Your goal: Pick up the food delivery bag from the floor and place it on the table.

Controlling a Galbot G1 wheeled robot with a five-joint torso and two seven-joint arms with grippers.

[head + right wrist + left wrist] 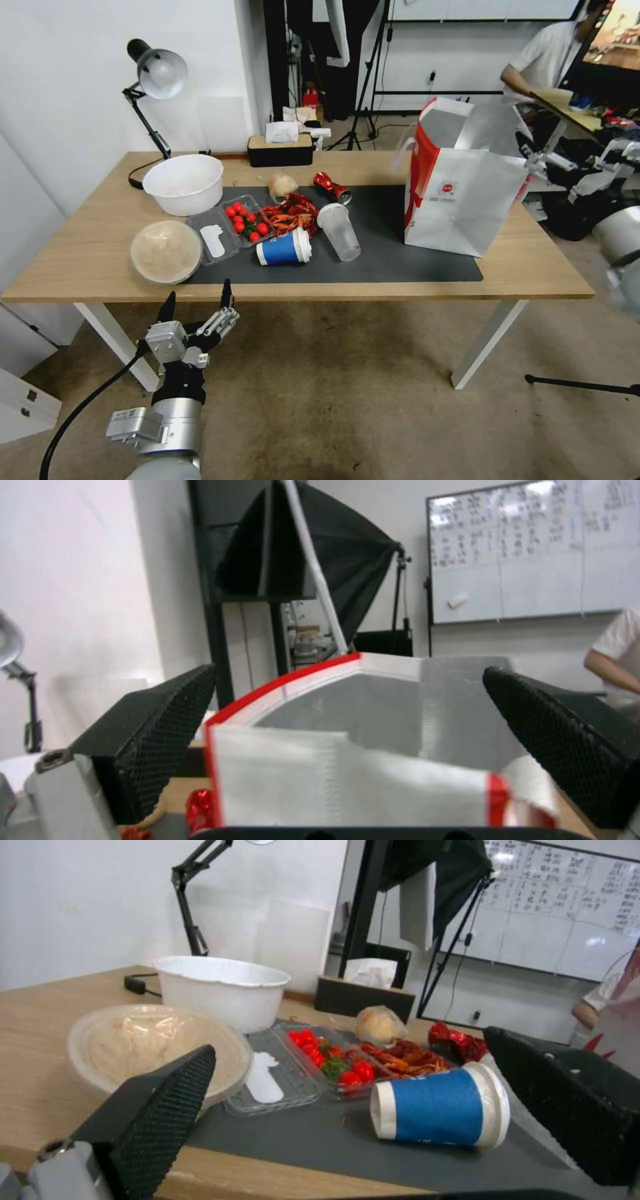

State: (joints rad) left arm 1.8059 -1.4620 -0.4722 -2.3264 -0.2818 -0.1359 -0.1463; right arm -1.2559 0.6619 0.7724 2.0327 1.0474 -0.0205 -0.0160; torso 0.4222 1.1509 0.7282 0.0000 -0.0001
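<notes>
The table (93,253) carries the food delivery bag (460,193), upright on the right end of the dark mat (400,253). The right gripper (347,740) sits just beside the bag's open rim, fingers spread wide, gripping nothing. The left gripper (197,303) hangs below the table's front edge, open and empty.

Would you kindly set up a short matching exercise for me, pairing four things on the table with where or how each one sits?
Things:
1. food delivery bag
2. blue paper cup
3. white bowl
4. tissue box

Places or states:
A. at the table's back edge, beyond the dark mat
B. lying on its side on the mat
C. standing upright and open on the mat's right end
D. upright on bare wood by the desk lamp

Pairs: 1-C, 2-B, 3-D, 4-A
</notes>
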